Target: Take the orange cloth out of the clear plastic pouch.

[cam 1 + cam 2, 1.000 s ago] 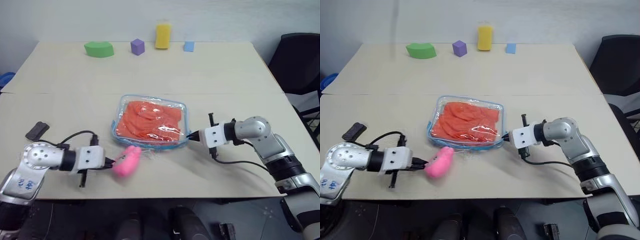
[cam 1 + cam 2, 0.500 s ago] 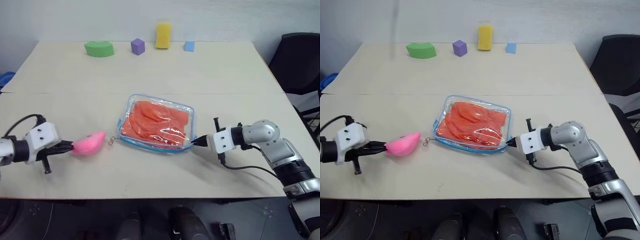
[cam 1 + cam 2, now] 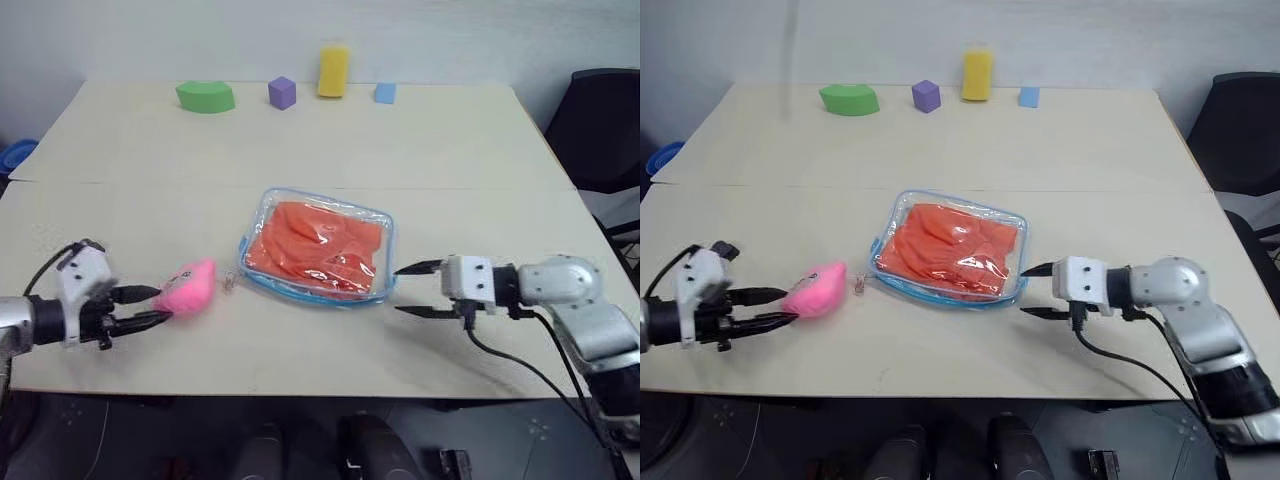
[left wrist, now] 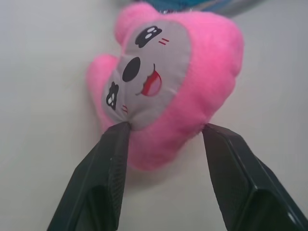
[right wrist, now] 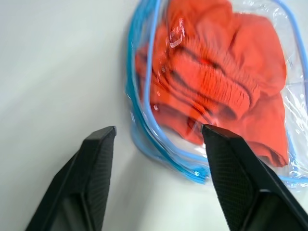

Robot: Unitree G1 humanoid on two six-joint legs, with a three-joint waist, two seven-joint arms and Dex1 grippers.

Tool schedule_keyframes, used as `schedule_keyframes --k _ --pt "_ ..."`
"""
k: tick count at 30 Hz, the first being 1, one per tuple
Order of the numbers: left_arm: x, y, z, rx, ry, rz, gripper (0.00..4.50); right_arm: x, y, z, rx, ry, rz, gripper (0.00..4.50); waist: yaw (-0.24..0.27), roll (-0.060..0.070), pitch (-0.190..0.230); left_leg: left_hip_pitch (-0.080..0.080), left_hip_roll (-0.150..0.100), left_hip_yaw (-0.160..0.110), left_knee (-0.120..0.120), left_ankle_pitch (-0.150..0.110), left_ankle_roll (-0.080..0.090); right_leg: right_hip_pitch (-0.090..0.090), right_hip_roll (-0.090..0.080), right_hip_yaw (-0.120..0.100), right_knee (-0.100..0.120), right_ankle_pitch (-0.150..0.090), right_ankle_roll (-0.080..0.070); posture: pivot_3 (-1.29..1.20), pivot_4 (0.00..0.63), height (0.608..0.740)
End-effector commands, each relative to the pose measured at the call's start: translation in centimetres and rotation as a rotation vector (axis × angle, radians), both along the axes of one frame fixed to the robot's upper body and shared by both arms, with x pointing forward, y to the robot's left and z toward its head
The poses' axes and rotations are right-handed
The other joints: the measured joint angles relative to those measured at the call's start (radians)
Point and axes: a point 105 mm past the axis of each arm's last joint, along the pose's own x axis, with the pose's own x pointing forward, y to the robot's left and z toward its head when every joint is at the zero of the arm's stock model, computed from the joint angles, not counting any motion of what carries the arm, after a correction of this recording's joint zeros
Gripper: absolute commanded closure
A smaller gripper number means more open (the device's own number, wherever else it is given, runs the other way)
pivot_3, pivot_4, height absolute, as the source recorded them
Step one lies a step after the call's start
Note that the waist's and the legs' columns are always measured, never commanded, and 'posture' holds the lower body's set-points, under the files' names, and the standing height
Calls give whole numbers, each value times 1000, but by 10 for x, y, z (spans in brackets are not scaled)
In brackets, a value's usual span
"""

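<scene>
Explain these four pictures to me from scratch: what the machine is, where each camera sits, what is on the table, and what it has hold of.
This is a humanoid robot with two arms, each ending in a two-fingered black gripper. The two wide pictures come from cameras in its head, looking down over a table. The two close-ups come from cameras on its wrists.

In the middle lies a clear plastic pouch with an orange cloth still inside. A pink plush charm lies beside the pouch. Along the far edge stand green, purple, yellow and blue blocks.

The left gripper is open, with the charm's edge between its fingertips. The right gripper is open beside the pouch's corner. Nothing is held.
</scene>
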Motion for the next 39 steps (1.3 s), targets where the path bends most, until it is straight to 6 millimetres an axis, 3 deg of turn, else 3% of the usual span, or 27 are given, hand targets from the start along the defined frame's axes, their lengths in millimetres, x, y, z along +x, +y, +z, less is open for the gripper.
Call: schedule_keyframes --k 1,3,5,7,11,14,19,21,24,30,35,39 --pt "-6 -15 47 -46 -59 -100 2018 -22 10 29 115 59 6 1632 0 0 0 1 0 0 0 0 0 1 0 0 0 0 0 0 150 740" --pt "-7 -24 58 -42 -73 -153 2018 -29 13 32 144 106 6 1632 1 0 0 1 0 -1 0 0 0 1 0 -1 0 0 0 0 150 740" --pt "3 -46 60 57 -135 -239 2018 -35 19 37 180 133 10 1632 3 0 0 1 0 -1 0 0 0 2 0 -1 -1 0 0 0 150 740" --pt "15 -67 53 212 -218 -334 2018 -38 24 40 205 151 11 1632 4 0 0 1 -1 -1 0 0 0 2 -1 -1 -2 0 0 0 150 740" --pt "34 -101 32 360 -324 -487 2018 -41 31 40 214 159 7 1632 4 0 0 0 -1 -1 -1 0 0 2 0 0 -3 0 0 0 150 740" --pt "48 -118 18 408 -400 -549 2018 -41 33 38 218 157 -4 1632 -2 0 0 -1 -1 0 -1 0 0 0 1 1 -3 0 0 0 150 740" --pt "67 -127 1 491 -472 -600 2018 -41 33 37 223 152 -26 1632 0 0 0 -2 -1 1 0 0 0 -1 2 1 -2 0 0 0 150 740" --pt "68 -128 0 487 -480 -605 2018 -41 33 37 223 151 -34 1632 2 0 0 -2 -1 0 0 0 0 -1 1 1 -2 0 0 0 150 740" --pt "70 -128 1 481 -502 -609 2582 -42 31 36 221 150 -41 1581 3 0 0 -2 -1 0 0 0 0 -1 1 0 -2 0 0 0 150 740" --pt "71 -132 1 450 -501 -604 4391 -44 28 33 220 154 -54 1581 4 0 0 -2 -1 0 1 0 0 0 1 0 -2 0 0 0 150 740" --pt "74 -140 6 297 -458 -522 4451 -44 28 32 218 154 -56 1581 4 0 0 -2 -1 0 1 0 0 0 1 0 -2 0 0 0 150 740" --pt "80 -158 31 19 -424 -378 4451 -40 29 31 221 145 -68 1581 6 0 0 -2 -1 0 2 0 0 0 1 0 -2 0 0 0 150 740"
